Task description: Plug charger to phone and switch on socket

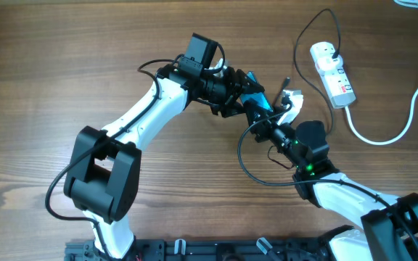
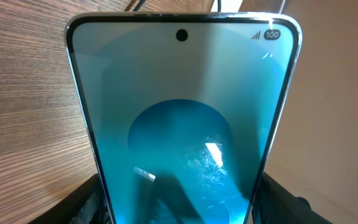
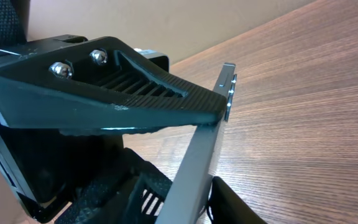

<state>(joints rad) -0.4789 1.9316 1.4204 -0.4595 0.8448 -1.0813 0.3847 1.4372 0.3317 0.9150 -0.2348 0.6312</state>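
The phone (image 1: 256,99) has a cyan screen and is held above the table between both arms. My left gripper (image 1: 247,93) is shut on its two long sides, and the screen fills the left wrist view (image 2: 179,112). My right gripper (image 1: 276,119) is closing across the phone's thin silver edge (image 3: 211,140), with its jaws (image 3: 191,199) on either side. The socket (image 1: 334,76) lies at the back right with a white adapter (image 1: 324,51) on it. The charger's black cable (image 1: 297,54) loops from the adapter towards the grippers. I cannot make out its plug tip for certain.
A thick white cord (image 1: 412,109) curves from the socket to the right edge of the table. The left gripper's black finger (image 3: 104,81) crosses the right wrist view. A black wire (image 1: 256,174) loops beside the right arm.
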